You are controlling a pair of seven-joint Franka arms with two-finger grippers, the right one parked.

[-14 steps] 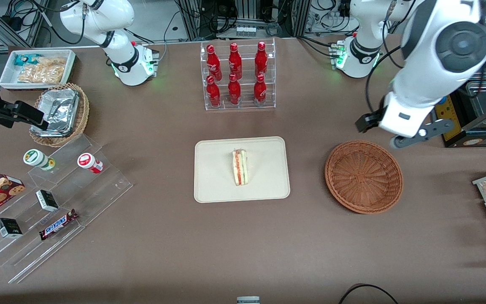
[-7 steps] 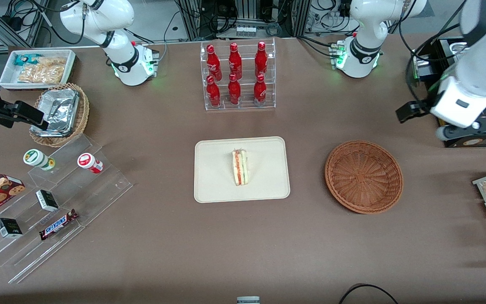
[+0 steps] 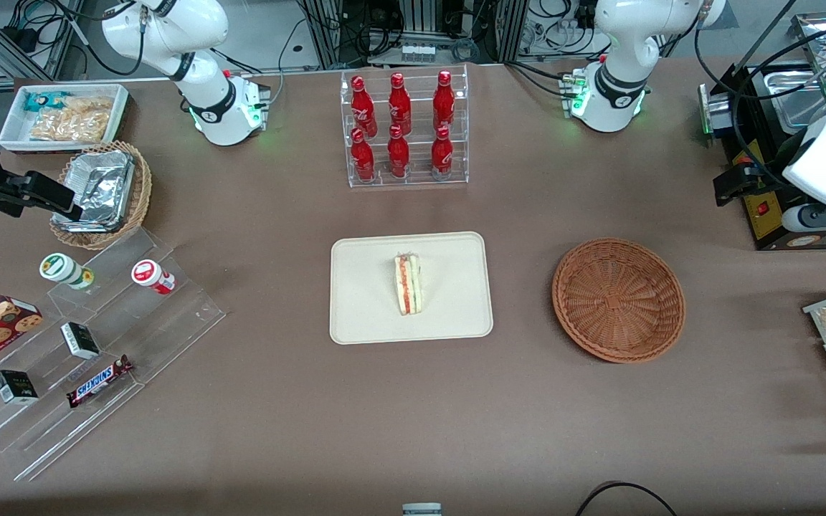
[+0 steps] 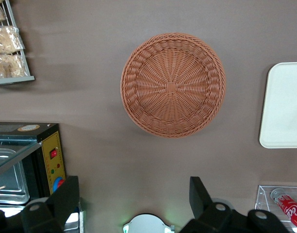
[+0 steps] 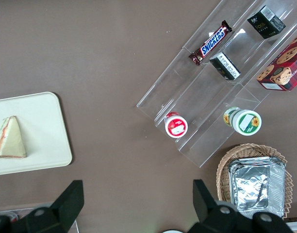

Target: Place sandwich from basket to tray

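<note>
Sandwich [image 3: 408,284] lies on tray [image 3: 363,315], near middle. Basket [image 3: 619,299] has nothing in it. Gripper [image 4: 134,206] high up near working arm's end of table, fingers [image 4: 199,194] spread wide, holding nothing. Sandwich looks light, soft, squishy. Best pinch: gently across flat bread sides.

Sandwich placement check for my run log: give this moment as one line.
sandwich: on tray | basket: empty | claw: open, raised beside basket, holding nothing
</note>
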